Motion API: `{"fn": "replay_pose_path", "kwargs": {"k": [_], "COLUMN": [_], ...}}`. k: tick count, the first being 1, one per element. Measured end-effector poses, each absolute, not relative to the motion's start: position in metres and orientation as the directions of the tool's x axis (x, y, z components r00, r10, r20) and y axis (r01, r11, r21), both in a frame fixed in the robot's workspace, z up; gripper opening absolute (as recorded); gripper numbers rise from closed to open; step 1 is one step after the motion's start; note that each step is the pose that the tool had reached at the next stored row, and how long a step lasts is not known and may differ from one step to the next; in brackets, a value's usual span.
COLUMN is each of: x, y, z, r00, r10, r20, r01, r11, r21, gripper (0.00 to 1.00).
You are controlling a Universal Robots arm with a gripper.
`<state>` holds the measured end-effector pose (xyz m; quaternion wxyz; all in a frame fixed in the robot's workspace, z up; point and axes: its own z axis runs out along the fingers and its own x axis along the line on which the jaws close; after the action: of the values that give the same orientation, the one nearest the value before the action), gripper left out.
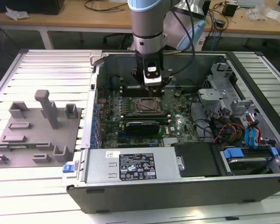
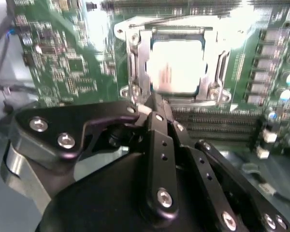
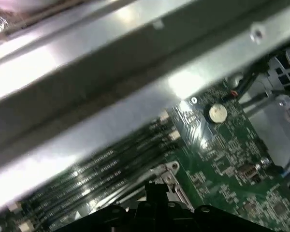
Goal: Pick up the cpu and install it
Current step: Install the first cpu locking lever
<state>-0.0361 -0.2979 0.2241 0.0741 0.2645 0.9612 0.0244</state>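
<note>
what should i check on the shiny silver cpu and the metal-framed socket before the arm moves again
1. Shiny silver square cpu lying inside the metal-framed socket: ok, it sits within the frame in the second wrist view.
2. Cpu flat and fully seated: cannot tell, glare hides its edges.
3. Black gripper free of the cpu: ok, its tip is at the frame's near edge, off the chip.
4. Gripper holding nothing: ok, its fingers meet with nothing between them.
5. Arm inside the open grey computer case, above the green motherboard: ok in the exterior view.

Electronics lab — opened computer case (image 1: 130, 196), cable-strewn workbenches (image 1: 84, 21).
</note>
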Motion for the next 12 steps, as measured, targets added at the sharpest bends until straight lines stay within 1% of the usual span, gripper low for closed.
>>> {"fn": "replay_pose_path", "kwargs": {"k": [4,5,7,10,11,12], "x": [-0.036,-0.036,-0.036,-0.036,-0.036,-0.035], "y": [-0.314,-0.316,-0.317,-0.317,-0.317,-0.317], "z": [0.224,0.224,0.224,0.224,0.224,0.224], "r00": [-0.849,-0.849,-0.849,-0.849,-0.852,-0.858], "r10": [0.511,0.509,0.506,0.505,0.505,0.505], "r20": [-0.134,-0.142,-0.153,-0.154,-0.137,-0.096], "r01": [0.505,0.505,0.505,0.505,0.506,0.507], "r11": [0.860,0.861,0.862,0.862,0.862,0.862], "r21": [0.079,0.065,0.045,0.041,0.031,0.006], "gripper": [0.11,0.11,0.11,0.11,0.11,0.11]}}
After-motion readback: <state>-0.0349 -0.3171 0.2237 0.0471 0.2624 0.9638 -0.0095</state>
